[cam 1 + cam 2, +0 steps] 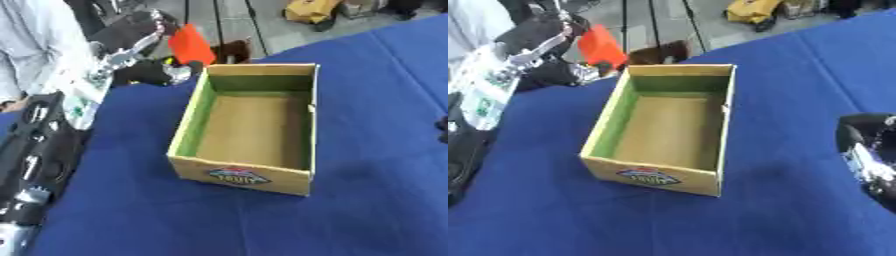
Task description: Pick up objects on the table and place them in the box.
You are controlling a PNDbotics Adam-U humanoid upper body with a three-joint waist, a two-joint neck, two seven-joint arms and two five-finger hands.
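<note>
Left hand (179, 70) up at 11 o'clock off box's far-left corner, wrist high, arm slanting in from lower left. Fingers curled round red object (190, 44), which sticks out beyond hand, clear of worktop. Right hand (868, 155) low at 3 o'clock by right edge, idle; finger pose — cannot tell. Box (248, 125) sits centre on blue worktop (350, 210), open top, inside looks bare. Judgement: first placement pending; red object not yet over box opening. No other loose objects visible on cloth.
</note>
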